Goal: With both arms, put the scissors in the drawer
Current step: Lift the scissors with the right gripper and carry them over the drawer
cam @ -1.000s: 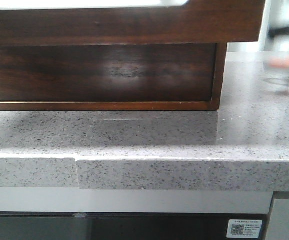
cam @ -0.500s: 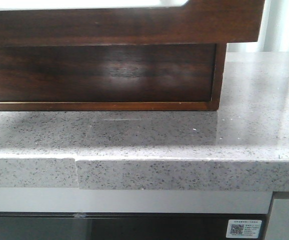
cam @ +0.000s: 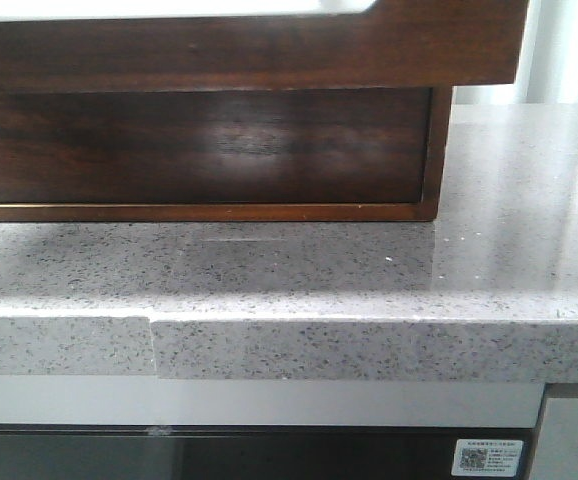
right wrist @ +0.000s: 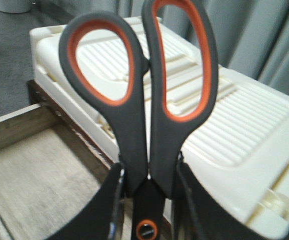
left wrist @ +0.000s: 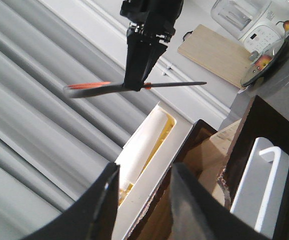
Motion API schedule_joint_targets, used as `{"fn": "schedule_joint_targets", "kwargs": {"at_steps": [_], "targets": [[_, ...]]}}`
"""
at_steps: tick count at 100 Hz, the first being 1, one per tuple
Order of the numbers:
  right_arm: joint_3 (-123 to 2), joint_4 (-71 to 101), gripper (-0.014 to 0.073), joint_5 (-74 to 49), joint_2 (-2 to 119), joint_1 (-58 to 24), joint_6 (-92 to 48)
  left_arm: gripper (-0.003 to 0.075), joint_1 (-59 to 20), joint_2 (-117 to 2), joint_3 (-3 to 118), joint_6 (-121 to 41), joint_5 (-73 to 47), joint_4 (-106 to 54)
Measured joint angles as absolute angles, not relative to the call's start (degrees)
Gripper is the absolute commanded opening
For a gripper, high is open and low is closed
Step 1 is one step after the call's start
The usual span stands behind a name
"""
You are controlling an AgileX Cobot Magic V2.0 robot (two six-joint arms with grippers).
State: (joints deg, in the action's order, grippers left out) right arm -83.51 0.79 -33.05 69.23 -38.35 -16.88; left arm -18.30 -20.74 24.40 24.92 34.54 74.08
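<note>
Both arms share the job: our right gripper squeezes the scissors above the open drawer; our left gripper, unclenched, waits at 6 o'clock.

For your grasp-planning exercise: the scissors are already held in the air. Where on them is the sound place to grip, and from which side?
Grip the scissors at the narrow neck where the two handle shanks meet by the pivot, as the right gripper does now: pads on the outer edges, coming from the blade end. The loops are wide and rounded, so they stay free.
</note>
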Motion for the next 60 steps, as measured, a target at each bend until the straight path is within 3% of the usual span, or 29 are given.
{"fn": "schedule_joint_targets", "kwargs": {"at_steps": [60], "targets": [[-83.5,0.8,-0.0079,-35.9,84.2,-45.4,-25.5,0.0219,-18.3,-20.7,24.4,25.0,34.5,73.9]]}}
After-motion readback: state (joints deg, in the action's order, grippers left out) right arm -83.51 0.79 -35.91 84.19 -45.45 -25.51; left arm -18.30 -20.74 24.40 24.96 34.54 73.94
